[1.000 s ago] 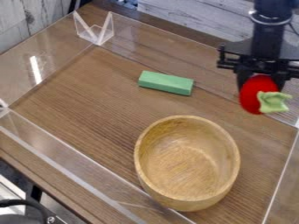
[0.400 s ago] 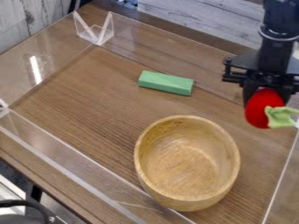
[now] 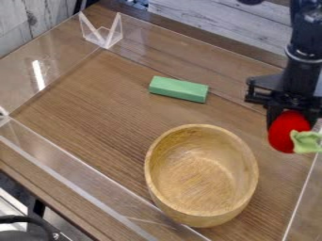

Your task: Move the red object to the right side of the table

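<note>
Gripper (image 3: 291,111) points straight down at the right edge of the worktop (image 3: 88,104), fingers clamped on the red object (image 3: 288,131), leafy green tip sticking out to the right. Compared with a second ago, gripper and fruit sit lower and further right, close to the clear right wall. Green block (image 3: 179,89) and wooden bowl (image 3: 201,174) unchanged.

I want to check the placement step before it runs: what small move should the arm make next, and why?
Probably lower a little more until the toy meets the wood, then open. The gripper is shut on the red toy fruit, pointing down at the right side of the table, next to the clear wall and clear of the wooden bowl. Whether the fruit already touches the tabletop cannot be told.
</note>
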Robot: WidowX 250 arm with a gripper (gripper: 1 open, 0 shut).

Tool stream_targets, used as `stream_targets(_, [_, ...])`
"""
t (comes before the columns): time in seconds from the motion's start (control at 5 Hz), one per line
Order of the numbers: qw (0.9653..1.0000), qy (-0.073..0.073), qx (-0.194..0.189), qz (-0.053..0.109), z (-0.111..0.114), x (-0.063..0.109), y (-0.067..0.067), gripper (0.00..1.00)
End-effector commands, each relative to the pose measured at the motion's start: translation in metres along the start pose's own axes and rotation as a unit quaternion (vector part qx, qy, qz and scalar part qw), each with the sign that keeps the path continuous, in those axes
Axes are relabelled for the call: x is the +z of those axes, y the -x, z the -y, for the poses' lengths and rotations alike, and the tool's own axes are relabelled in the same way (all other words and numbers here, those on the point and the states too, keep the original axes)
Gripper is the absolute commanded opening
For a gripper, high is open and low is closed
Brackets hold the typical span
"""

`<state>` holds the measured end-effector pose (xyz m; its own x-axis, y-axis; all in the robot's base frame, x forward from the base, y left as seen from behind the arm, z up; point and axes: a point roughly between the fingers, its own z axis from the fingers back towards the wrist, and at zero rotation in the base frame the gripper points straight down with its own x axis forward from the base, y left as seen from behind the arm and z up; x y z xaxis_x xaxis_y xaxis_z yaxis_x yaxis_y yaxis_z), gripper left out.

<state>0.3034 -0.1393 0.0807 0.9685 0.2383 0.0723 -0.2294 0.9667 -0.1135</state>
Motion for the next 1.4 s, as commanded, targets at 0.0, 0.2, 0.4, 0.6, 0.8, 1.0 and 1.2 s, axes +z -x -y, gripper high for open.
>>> stream_targets(0.0, [0.9995, 0.01, 0.023, 0.022, 0.011, 0.006, -0.008, 1.0])
stream_targets(0.2, [0.9996, 0.01, 0.017, 0.018, 0.013, 0.001, -0.01, 1.0])
stream_targets(0.4, [0.9999, 0.006, 0.007, 0.007, 0.018, -0.016, -0.007, 1.0])
stream_targets(0.6, [1.0, 0.002, -0.001, 0.0, 0.02, -0.031, -0.006, 1.0])
stream_targets(0.8, [0.9999, -0.005, 0.011, -0.005, 0.02, -0.039, -0.006, 0.0])
stream_targets(1.0, [0.9998, 0.0, 0.013, 0.011, 0.024, -0.016, -0.011, 0.0])
stream_targets(1.2, [0.9997, 0.007, 0.009, 0.023, 0.024, -0.007, -0.01, 0.0])
